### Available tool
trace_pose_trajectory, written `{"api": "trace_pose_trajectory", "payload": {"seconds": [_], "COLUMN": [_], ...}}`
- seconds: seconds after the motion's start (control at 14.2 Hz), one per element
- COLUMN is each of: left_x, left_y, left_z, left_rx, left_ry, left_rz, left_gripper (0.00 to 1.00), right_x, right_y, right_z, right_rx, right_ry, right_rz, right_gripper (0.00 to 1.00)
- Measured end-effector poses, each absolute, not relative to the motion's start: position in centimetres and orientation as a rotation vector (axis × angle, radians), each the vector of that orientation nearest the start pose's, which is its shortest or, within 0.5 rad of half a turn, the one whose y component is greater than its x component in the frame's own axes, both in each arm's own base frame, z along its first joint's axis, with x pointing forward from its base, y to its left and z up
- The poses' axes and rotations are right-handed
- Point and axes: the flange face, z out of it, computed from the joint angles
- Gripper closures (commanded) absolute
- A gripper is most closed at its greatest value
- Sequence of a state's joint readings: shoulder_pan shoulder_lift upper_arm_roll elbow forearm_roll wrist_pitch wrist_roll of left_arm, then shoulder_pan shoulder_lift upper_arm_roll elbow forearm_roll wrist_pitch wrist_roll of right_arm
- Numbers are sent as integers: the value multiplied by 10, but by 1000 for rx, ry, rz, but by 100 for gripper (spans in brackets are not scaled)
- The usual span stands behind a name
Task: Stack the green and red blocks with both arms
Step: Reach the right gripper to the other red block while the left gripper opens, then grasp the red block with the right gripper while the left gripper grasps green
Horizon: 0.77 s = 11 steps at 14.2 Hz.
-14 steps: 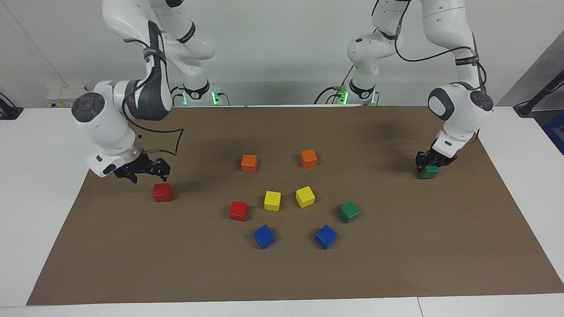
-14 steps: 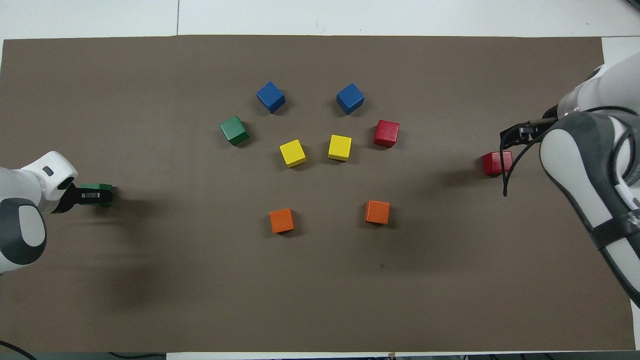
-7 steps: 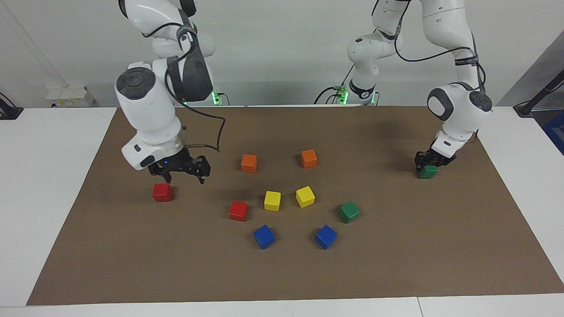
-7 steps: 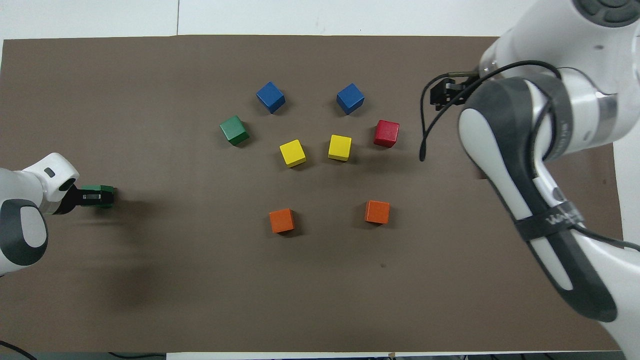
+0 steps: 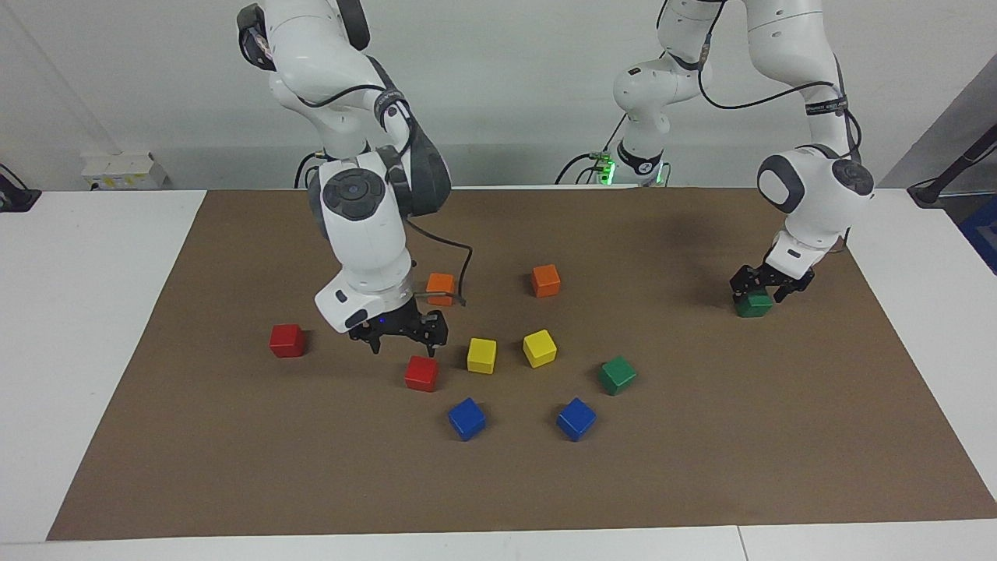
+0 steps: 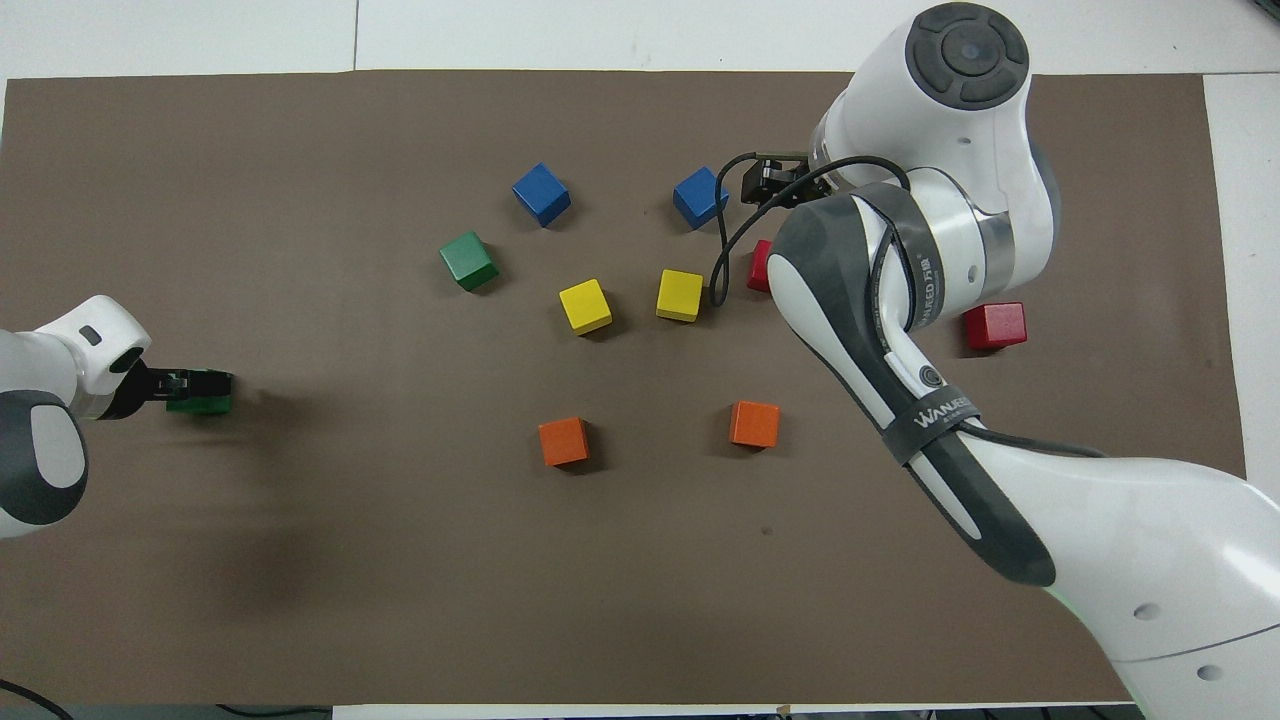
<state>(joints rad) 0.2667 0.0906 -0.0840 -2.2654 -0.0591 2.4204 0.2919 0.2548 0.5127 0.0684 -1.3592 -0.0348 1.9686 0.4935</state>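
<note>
Green pair: one green block sits on the mat toward my left arm's end, the other green block lies in the middle cluster, well apart from it.
Red pair: one red block lies alone toward my right arm's end; the other red block sits in the cluster beside a yellow cube.
Progress: nothing is stacked yet; all four of my blocks rest singly on the brown mat. I judge each colour has one block set out as a base, with the second one left to fetch.
Left gripper: down at the outlying green block, fingers spread and straddling its top (whether they touch its sides I cannot tell).
Right gripper: fingers spread and empty, hanging high above the cluster's red block, not yet down around it.
Left to do: by my judgement, grip this red block, carry it onto the lone red one, and do likewise for green.
Bystanders: orange, yellow and blue cubes are none of my business.
</note>
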Motion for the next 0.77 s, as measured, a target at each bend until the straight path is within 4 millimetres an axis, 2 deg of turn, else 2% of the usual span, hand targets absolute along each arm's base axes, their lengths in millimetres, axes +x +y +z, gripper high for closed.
{"api": "trace_pose_trajectory", "payload": {"seconds": [0.14, 0.28, 0.42, 0.49, 0.77], "left_x": [543, 567, 589, 598, 622], "left_y": [89, 60, 13, -13, -106], "left_z": [353, 394, 430, 440, 452], "left_rx": [-3181, -3194, -3203, -3206, -3203], "left_ry": [107, 43, -43, -111, -446], "left_rz": [-88, -62, -54, -60, -80], "left_gripper": [0, 0, 0, 0, 0], "right_x": [685, 687, 690, 690, 688], "right_y": [216, 212, 206, 205, 210], "right_z": [426, 416, 407, 404, 389], "right_rx": [-3073, -3073, -3077, -3079, -3080], "right_ry": [369, 417, 434, 438, 426], "right_rz": [-130, -111, -92, -85, -81], "right_gripper": [0, 0, 0, 0, 0]}}
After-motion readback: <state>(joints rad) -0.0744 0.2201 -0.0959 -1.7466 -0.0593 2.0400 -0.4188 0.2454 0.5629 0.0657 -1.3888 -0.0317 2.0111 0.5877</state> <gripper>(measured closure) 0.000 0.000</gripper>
